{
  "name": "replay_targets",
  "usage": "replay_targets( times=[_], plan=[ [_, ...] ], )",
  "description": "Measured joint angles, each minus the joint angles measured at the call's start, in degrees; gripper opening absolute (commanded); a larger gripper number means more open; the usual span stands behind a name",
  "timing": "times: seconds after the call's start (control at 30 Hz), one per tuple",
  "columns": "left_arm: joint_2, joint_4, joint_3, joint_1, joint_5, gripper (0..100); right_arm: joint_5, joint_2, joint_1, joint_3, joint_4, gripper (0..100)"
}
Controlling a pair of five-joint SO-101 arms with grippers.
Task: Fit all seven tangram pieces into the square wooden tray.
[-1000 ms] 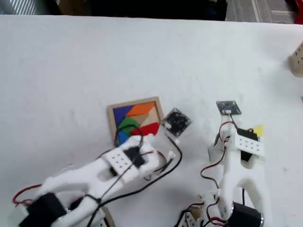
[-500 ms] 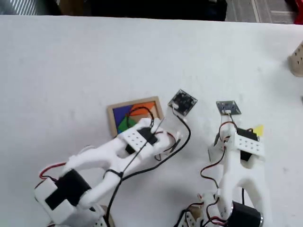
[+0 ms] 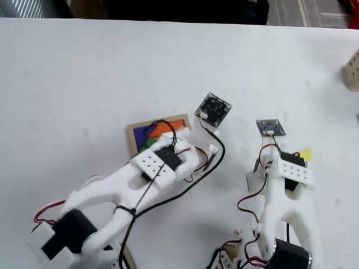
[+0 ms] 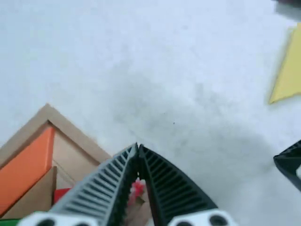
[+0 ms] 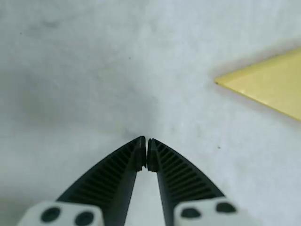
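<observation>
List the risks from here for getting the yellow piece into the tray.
1. The yellow piece lies flat on the table, off to one side of the shut right gripper; a pinch may just push it along.
2. The shut left gripper hangs over a corner of the tray; it may knock the tray or block the drop.
3. The bare floor beside the orange piece is partly hidden, so the fit may be misjudged.
</observation>
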Motion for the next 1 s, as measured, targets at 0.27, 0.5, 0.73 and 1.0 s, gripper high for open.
replay_targets(
  times=[0.27,0.5,0.73,1.0],
  plan=[
    [12.57,-5.27,0.00,-2.29,0.00,2,0.00,0.00,0.00,0.00,0.00,1.8],
    [11.43,-3.78,0.79,-5.63,-0.09,2,0.00,0.00,0.00,0.00,0.00,1.8],
    [4.22,-2.11,8.09,-5.98,-0.09,2,0.00,0.00,0.00,0.00,0.00,1.8],
    [2.02,-2.11,10.55,-8.44,-0.09,2,0.00,0.00,0.00,0.00,0.00,1.8]
  ],
)
